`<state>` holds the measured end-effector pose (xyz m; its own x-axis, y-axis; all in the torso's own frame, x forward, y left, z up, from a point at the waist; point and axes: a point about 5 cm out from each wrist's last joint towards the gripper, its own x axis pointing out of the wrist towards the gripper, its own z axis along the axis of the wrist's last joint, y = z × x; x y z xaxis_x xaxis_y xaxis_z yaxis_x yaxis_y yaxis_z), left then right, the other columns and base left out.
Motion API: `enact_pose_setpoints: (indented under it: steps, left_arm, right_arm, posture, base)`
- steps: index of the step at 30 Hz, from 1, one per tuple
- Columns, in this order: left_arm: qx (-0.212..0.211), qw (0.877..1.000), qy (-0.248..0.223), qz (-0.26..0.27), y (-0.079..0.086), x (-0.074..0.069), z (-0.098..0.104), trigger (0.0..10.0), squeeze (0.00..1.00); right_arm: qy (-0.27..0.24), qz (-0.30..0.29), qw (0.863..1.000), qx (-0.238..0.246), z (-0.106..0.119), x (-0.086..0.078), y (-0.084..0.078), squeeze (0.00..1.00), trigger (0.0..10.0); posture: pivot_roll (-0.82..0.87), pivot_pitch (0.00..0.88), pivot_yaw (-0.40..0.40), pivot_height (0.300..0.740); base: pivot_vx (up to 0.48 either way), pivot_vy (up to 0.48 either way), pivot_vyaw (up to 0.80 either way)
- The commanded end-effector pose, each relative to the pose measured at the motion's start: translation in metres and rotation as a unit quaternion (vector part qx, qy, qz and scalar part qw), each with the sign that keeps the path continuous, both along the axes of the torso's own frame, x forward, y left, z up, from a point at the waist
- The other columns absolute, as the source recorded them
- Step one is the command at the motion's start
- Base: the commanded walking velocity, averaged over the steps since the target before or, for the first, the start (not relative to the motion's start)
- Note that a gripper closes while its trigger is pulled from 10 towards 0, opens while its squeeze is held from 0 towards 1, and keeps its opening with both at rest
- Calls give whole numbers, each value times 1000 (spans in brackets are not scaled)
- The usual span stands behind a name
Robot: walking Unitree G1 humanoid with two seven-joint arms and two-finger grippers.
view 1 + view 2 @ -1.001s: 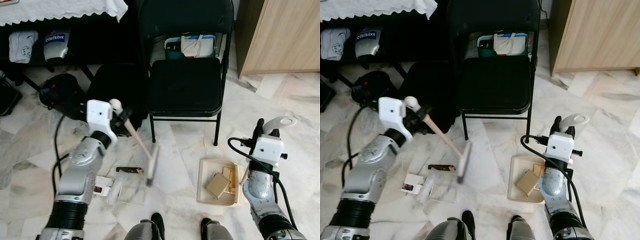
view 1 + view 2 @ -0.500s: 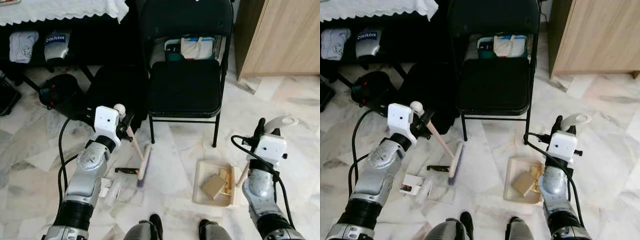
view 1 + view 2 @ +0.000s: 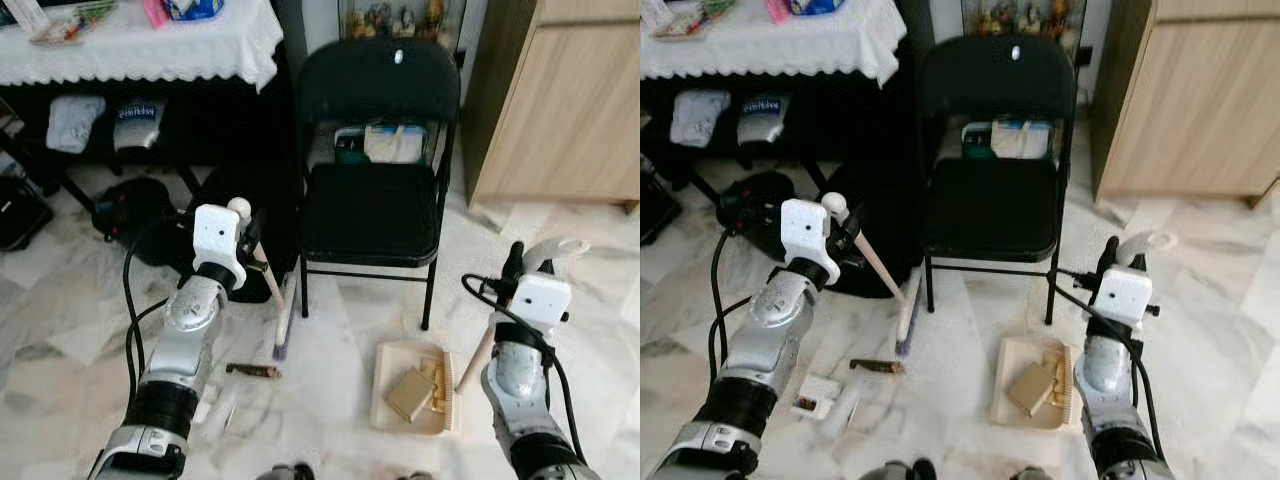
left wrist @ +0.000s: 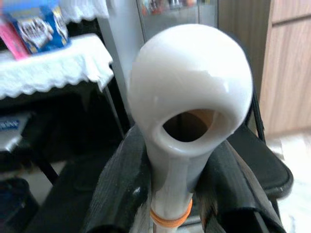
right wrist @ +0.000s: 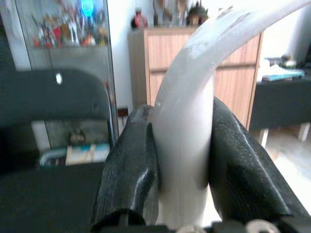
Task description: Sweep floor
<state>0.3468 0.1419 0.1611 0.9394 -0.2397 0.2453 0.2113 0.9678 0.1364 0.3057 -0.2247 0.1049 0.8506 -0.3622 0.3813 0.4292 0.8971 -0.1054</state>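
One black folding chair (image 3: 375, 190) stands ahead of me on the marble floor (image 3: 330, 350). My left gripper (image 3: 250, 232) clamps the broom (image 3: 275, 310) handle, bristles down by the chair leg. My right gripper (image 3: 520, 262) grips the dustpan (image 3: 400, 400) handle, pan flat on the floor holding scraps.

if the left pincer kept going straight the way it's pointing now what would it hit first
Probably the black folding chair. The left pincer, shut on the white-tipped wooden brush handle, looks along its fingers toward that chair's seat and back, with a grey panel behind. Depth is unclear, so the white-clothed table beside it cannot be ruled out.
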Motion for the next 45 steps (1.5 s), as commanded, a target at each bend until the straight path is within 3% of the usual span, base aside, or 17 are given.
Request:
enact_pose_setpoints:
  steps: [1, 10, 13, 24, 33, 45]
  left_arm:
    - [16, 1000, -21, 9, 3, 1, 4, 10000, 0]
    - [29, 999, 29, 17, 3, -12, -39, 10000, 0]
    - [20, 999, 38, 17, 1, -14, -44, 10000, 0]
    - [-21, 998, 32, 40, -3, -14, -43, 10000, 0]
    - [-19, 997, 15, 76, 9, -16, -38, 10000, 0]
    - [-23, 996, 16, 80, 3, -14, -39, 10000, 0]
  right_arm:
    - [-28, 6, 1000, 9, 10, 1, 3, 0, 10000]
    - [-43, 41, 998, 38, 18, 0, 22, 0, 10000]
    - [-46, 58, 997, 36, 20, -1, 30, 0, 10000]
    - [-37, 96, 994, 34, 26, -1, 46, 0, 10000]
    - [-33, 118, 992, 26, 29, -5, 56, 0, 10000]
    - [-19, 119, 991, 52, 25, -9, 69, 0, 10000]
  posture:
    - [-7, 0, 90, 740]
    - [-38, 0, 86, 740]
    - [-40, 0, 84, 740]
    - [-51, 0, 79, 740]
    - [-46, 0, 73, 740]
    - [-54, 0, 83, 740]
  base:
    - [0, 0, 0]
    - [0, 0, 0]
    - [0, 0, 0]
    - [0, 0, 0]
    - [0, 0, 0]
    - [0, 0, 800]
